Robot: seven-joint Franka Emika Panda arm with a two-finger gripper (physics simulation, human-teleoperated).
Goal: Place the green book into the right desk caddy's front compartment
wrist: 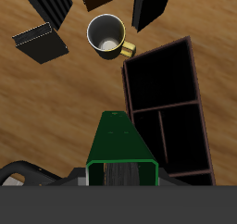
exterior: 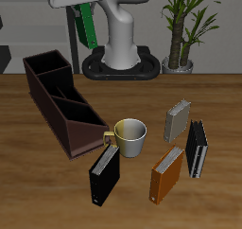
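Wrist view shows the claw (wrist: 121, 175) clenched on the green book (wrist: 118, 140), the cover running out from between the fingers and the dark grey page edges showing at the clamped end. The book hangs in the air over bare wood, just beside the caddy (wrist: 167, 103) and not touching it. This view looks straight down into the caddy: dividers split it into sections, and every section visible holds nothing but dark floor. Beyond the caddy's near wall stands the mug (wrist: 106, 33), white with a yellow handle, a pale patch inside that I cannot make out.

Exterior view gives what the wrist camera cannot: the height. The claw (exterior: 86, 25) and green book (exterior: 87, 25) are high above the table's back edge, close to the robot's base (exterior: 121, 62), well above the caddy (exterior: 62, 102). The fingers themselves are hard to tell apart here; only the green strip hanging under the white arm is plain. The caddy lies at an angle from the back edge toward the middle of the tabletop, its near end touching or almost touching the mug (exterior: 129, 134).

Nearer the front edge stand a black book (exterior: 104, 174) and an orange-brown book (exterior: 166, 173). Farther back, beside them, are a grey book (exterior: 177, 120) and a striped book (exterior: 197, 148).
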